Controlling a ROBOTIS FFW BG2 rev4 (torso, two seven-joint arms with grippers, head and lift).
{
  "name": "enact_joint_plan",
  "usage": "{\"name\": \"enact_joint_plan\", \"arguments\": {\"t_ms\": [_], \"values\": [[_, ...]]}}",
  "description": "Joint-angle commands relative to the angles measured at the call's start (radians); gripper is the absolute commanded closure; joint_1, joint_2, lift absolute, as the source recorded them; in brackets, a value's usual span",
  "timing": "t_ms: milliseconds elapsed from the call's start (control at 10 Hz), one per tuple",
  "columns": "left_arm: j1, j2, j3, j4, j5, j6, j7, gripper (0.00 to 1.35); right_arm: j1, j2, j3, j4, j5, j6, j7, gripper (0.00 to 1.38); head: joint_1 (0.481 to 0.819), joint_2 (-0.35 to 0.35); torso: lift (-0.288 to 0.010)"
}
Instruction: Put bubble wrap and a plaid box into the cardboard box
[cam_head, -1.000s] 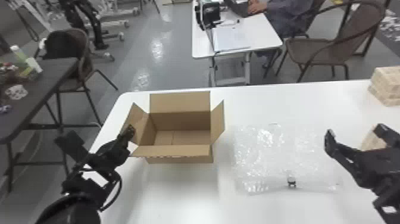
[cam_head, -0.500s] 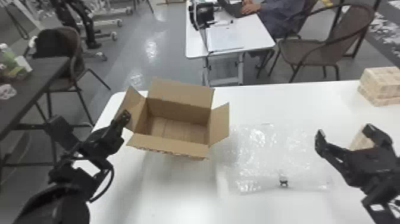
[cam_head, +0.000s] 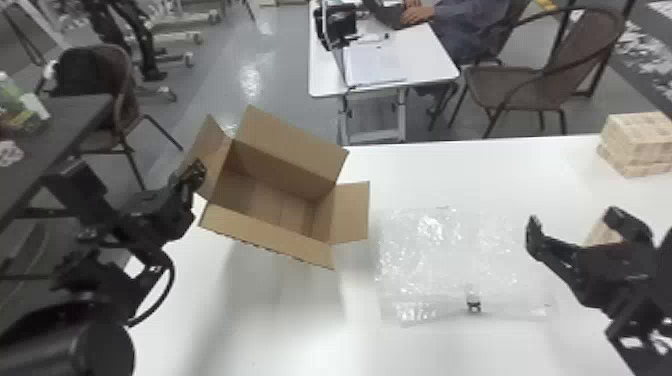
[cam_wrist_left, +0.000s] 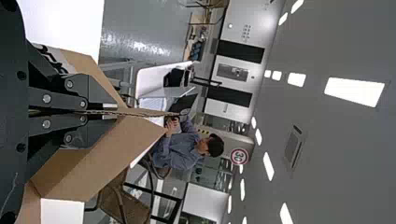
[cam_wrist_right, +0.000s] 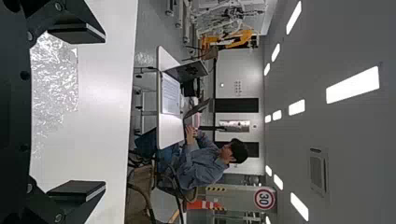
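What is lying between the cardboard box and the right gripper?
In the head view, the bubble wrap lies there on the white table, with a small dark item at its near side.

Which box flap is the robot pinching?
The left flap, between the left gripper's fingers. Nothing grips the back flap, right flap or front flap.

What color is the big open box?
The cardboard box is brown, and that shows best in the head view.
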Motion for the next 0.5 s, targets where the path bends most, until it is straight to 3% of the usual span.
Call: {"name": "enact_joint_plan", "arguments": {"t_ms": [0,100,200,300,400], "values": [[0.013,-0.007,-0.006,-0.014,-0.04,0.014,0.0,1.23,-0.043,0.001,-0.001,-0.044,0.025,0.183,0.0,0.18,0.695,0.157,-0.108],[0.016,-0.01,-0.004,-0.014,-0.04,0.014,0.0,1.23,-0.094,-0.002,-0.001,-0.069,0.057,0.326,0.0,0.18,0.695,0.152,-0.108],[0.016,-0.01,-0.007,-0.014,-0.046,0.014,0.0,1.23,-0.168,-0.031,0.0,-0.08,0.057,0.485,0.024,0.18,0.695,0.146,-0.108],[0.007,-0.01,-0.016,-0.014,-0.061,0.014,0.0,1.23,-0.25,-0.06,0.005,-0.073,0.061,0.611,0.106,0.18,0.695,0.143,-0.108],[0.001,-0.01,-0.024,-0.014,-0.072,0.016,0.0,1.23,-0.303,-0.077,0.034,-0.078,0.064,0.694,0.129,0.18,0.695,0.143,-0.108]]}}
